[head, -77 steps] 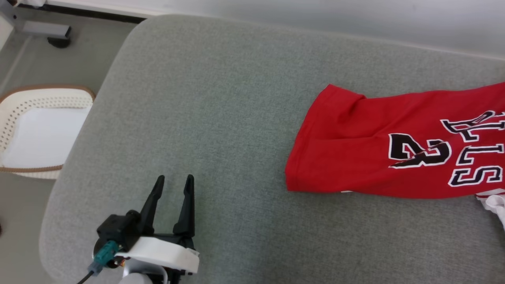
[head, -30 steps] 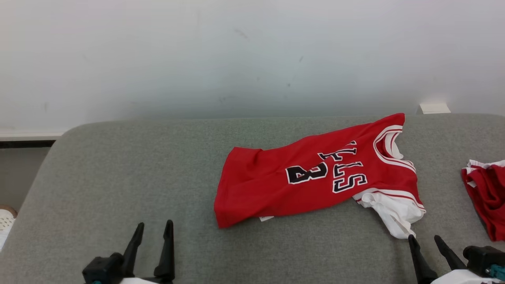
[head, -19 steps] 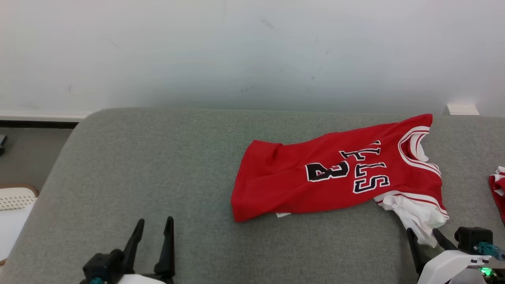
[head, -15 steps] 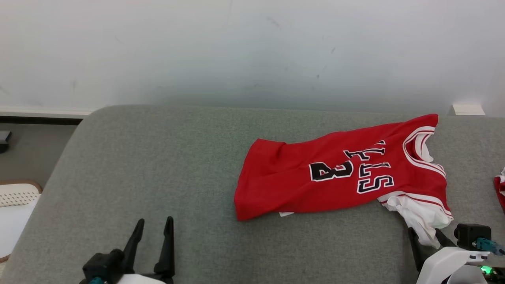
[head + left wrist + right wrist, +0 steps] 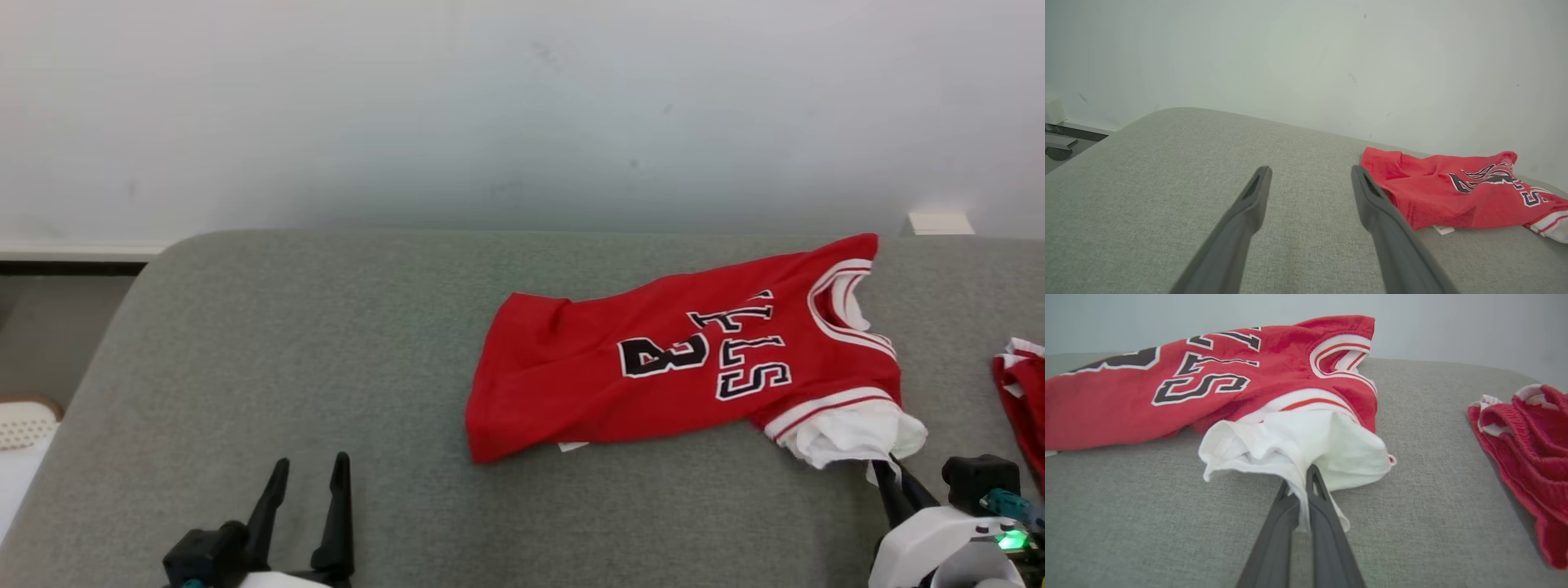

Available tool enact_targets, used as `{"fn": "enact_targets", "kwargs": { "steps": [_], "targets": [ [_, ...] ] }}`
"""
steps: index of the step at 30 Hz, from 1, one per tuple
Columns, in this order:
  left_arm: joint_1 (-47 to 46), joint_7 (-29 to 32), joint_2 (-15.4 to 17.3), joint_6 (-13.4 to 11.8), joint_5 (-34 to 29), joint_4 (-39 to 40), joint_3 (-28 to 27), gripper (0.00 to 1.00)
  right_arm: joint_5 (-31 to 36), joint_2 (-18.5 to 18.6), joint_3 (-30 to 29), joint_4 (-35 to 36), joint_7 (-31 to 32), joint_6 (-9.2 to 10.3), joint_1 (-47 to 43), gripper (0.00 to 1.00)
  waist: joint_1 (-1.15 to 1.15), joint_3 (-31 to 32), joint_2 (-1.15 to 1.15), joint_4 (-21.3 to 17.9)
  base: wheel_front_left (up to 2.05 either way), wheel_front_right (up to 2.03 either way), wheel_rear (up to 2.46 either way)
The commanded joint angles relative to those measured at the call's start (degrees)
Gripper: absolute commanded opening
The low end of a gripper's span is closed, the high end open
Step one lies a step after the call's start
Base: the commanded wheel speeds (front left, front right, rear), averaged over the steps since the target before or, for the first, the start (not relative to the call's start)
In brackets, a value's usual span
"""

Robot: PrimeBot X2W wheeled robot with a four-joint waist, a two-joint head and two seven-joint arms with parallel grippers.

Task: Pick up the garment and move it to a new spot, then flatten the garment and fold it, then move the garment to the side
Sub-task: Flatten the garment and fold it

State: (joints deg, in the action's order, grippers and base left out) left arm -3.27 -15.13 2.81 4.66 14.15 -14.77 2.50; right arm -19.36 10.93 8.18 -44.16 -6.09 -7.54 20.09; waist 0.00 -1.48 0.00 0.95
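The garment (image 5: 653, 367) is a red jersey with black and white lettering, lying on the grey cushion with its neck hole to the right. Its white sleeve (image 5: 853, 433) bunches at the near right corner. My right gripper (image 5: 886, 475) is shut on that white sleeve; in the right wrist view the white sleeve (image 5: 1298, 445) is pinched between the two dark fingers (image 5: 1316, 498). My left gripper (image 5: 306, 474) stands open at the lower left, well clear of the jersey (image 5: 1453, 192), nothing between its fingers (image 5: 1249, 204).
A second red and white cloth (image 5: 1020, 392) lies at the right edge, also in the right wrist view as a crumpled red cloth (image 5: 1531, 445). A pale wall (image 5: 490, 114) backs the grey cushion (image 5: 286, 343). A white perforated basket (image 5: 20, 425) sits on the floor at left.
My right gripper has closed on the white sleeve. The head camera has shifted slightly. The left gripper has stayed open in place.
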Motion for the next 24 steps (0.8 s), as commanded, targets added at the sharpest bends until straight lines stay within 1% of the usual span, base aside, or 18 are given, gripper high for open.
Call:
{"fn": "enact_targets", "kwargs": {
  "steps": [1, 3, 5, 9, 12, 13, 14, 15, 16, 20, 22, 24],
  "targets": [
    [0.69, 0.01, 0.17, -0.15, -0.12, 0.1, -0.16, 1.0, 1.09, 1.42, 0.4, 1.72, 0.18, 0.12, -1.6, 0.0, 0.0, 0.35, 0.0, -1.26, 0.0, 0.0, 0.0],
    [1.15, 0.0, 0.2, -0.21, -0.16, 0.21, -0.43, 1.0, 1.48, 3.06, 1.38, 4.92, 1.46, 0.12, -3.23, 0.0, 0.0, 0.52, 0.0, -2.39, 0.0, 0.0, 0.0],
    [1.47, 0.0, 0.2, -0.31, -0.12, 0.29, -0.68, 1.0, 0.73, 4.62, 1.93, 8.54, 4.03, 0.12, -5.49, 0.0, 0.0, 0.69, 0.0, -3.37, 0.0, 0.0, 0.0],
    [1.43, 0.01, 0.19, -0.33, 0.05, 0.54, -0.6, 1.0, -0.45, 8.96, 3.72, 16.31, 10.38, 0.12, -10.13, 0.0, 0.0, 0.51, 0.0, -4.83, 0.0, 0.0, 0.0],
    [1.1, 0.01, 0.2, -0.21, 0.13, 0.38, -0.29, 1.0, -1.09, 12.7, 5.49, 20.61, 14.43, 0.13, -13.54, 0.0, 0.0, 0.32, 0.0, -5.09, 0.0, 0.0, 0.0],
    [0.94, 0.01, 0.2, -0.2, 0.15, 0.34, -0.2, 1.0, -1.55, 13.46, 5.91, 21.72, 15.46, 0.13, -14.52, 0.12, 0.0, 0.3, 0.0, -5.1, 0.0, 0.0, 0.0],
    [0.79, 0.01, 0.2, -0.18, 0.2, 0.29, -0.13, 1.0, -2.13, 14.1, 6.17, 22.39, 16.71, 0.13, -15.65, 0.47, 0.0, 0.29, 0.0, -5.09, 0.0, 0.0, 0.0],
    [0.69, 0.01, 0.2, -0.16, 0.21, 0.22, -0.13, 1.0, -2.55, 14.86, 6.29, 22.72, 17.95, 0.13, -16.74, 1.0, 0.0, 0.3, 0.0, -5.04, 0.0, 0.0, 0.0],
    [0.64, 0.01, 0.2, -0.13, 0.19, 0.14, -0.1, 1.0, -2.76, 15.58, 6.16, 22.97, 18.82, 0.13, -17.5, 1.0, 0.0, 0.36, 0.0, -4.95, 0.0, 0.0, 0.0],
    [1.21, 0.01, 0.2, -0.05, 0.17, -0.29, -0.34, 1.0, -3.1, 16.2, 3.62, 23.31, 22.18, 0.13, -20.02, 1.0, 0.0, 1.19, 0.0, -4.62, 0.0, 0.0, 0.0],
    [1.37, 0.01, 0.2, -0.06, 0.12, -0.25, -0.44, 1.0, -2.6, 16.39, 2.55, 23.6, 22.64, 0.13, -20.48, 1.0, 0.0, 1.4, 0.0, -4.55, 0.0, 0.0, 0.0],
    [1.51, 0.01, 0.2, -0.03, 0.02, -0.16, -0.63, 1.0, -2.31, 16.09, -0.06, 24.74, 22.98, 0.13, -21.25, 1.0, 0.0, 1.65, 0.0, -4.44, 0.0, 0.0, 0.0]
  ]
}}
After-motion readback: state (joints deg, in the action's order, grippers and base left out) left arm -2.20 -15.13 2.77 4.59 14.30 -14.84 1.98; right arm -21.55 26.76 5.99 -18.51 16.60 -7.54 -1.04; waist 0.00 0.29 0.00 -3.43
